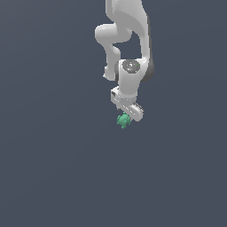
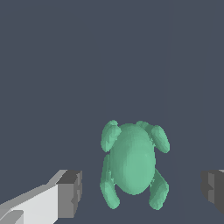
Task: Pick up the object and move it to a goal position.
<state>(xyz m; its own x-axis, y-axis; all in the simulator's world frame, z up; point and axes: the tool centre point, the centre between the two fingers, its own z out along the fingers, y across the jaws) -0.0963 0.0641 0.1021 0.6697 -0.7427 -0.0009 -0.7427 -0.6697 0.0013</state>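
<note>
gripper — fingers spread, clear of green object between them | surface — plain dark grey-blue

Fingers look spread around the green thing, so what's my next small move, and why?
Probably lower the open gripper further before closing. In the wrist view the small green knobbly object sits between the two grey finger pads, with clear gaps on both sides, so nothing is gripped yet. The pads are still above it, so ease down slightly first.

Arm cut off at exterior view's top edge. Jaws hidden behind gripper body there; green object too small for detail. Wrist view crops both fingers at frame edges.
</note>
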